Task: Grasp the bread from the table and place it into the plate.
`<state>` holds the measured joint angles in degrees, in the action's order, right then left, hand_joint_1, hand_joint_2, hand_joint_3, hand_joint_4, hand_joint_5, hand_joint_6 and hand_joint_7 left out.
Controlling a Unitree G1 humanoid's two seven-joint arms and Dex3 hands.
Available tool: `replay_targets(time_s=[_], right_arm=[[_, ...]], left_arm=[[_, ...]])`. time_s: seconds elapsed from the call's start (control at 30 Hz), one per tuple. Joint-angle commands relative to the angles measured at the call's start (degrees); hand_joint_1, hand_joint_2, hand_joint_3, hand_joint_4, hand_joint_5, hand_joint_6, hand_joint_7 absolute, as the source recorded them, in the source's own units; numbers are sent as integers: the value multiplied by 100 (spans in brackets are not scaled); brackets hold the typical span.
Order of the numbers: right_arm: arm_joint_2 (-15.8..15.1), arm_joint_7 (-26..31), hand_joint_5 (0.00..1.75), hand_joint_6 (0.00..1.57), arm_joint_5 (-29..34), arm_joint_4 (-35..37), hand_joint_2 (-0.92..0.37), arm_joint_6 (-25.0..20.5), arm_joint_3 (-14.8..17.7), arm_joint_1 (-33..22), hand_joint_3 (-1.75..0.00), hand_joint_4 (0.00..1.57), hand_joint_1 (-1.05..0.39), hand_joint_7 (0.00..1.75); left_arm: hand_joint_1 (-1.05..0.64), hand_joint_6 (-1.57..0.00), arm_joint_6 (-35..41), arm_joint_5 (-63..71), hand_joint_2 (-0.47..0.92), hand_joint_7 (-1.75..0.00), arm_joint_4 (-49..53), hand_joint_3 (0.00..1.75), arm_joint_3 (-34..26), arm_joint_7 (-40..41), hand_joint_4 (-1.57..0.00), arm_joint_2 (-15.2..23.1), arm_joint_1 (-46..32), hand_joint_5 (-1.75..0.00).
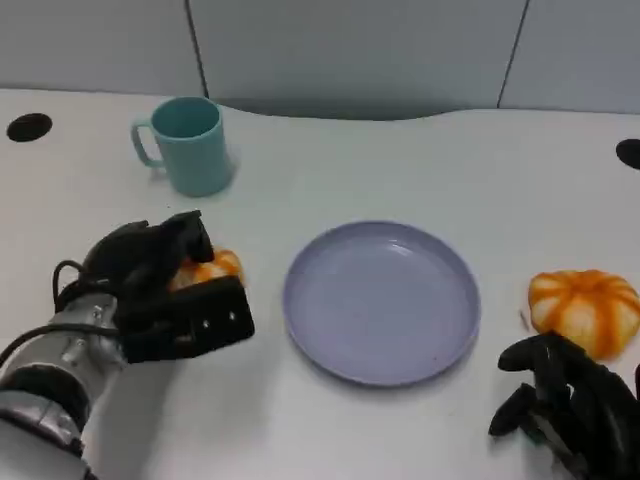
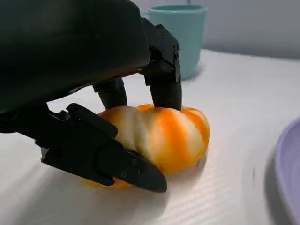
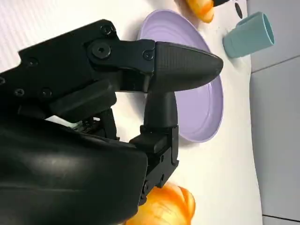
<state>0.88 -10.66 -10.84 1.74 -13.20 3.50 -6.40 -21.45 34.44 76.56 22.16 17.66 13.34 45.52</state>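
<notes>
My left hand (image 1: 165, 285) grips the bread (image 1: 208, 268) on the tabletop (image 1: 400, 160), beside the plate (image 1: 381, 302); right hand (image 1: 570, 405) empty, fingers curled; no legible writing.

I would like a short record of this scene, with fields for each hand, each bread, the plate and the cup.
left hand: fingers closed around the left bread, on the table
left bread: orange and white, on the table left of the plate, under the left hand
right hand: low at the near right, holds nothing, fingers curled
right bread: on the table right of the plate, just beyond the right hand
plate: lilac, centre, nothing in it
cup: teal, upright, far left
</notes>
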Motion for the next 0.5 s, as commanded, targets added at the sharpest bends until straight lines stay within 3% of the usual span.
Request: replay_targets(time_s=[0.03,0.2,0.3,0.47,0.5], right_arm=[[-48,47,175,38,-31,6,-92,-20,41,25,-62,59,-35,172],[-54,-14,175,40,-33,143,-92,106,37,79,-63,61,-35,173],[-45,64,175,39,40,162,-92,51,0,144,-61,60,-35,172],[-52,88,175,39,38,177,-92,6,-13,170,-60,57,-37,171],[-42,107,175,39,36,177,-92,-14,-10,185,-60,57,-37,171]], left_arm=[[-14,-51,-363,-560,88,-175,-90,12,-516,-31,-75,-23,82,-175],[-11,-56,-587,-1020,88,-175,-146,10,-915,-397,-77,-44,174,-175],[-9,-57,-645,-1582,87,-175,-333,9,-1324,-1259,-78,-89,544,-175],[-1,-64,-872,-1552,86,-175,-492,8,-1270,-1511,-83,-111,721,-175],[-1,-65,-1061,-1317,86,-175,-560,8,-1043,-1444,-83,-153,807,-175]])
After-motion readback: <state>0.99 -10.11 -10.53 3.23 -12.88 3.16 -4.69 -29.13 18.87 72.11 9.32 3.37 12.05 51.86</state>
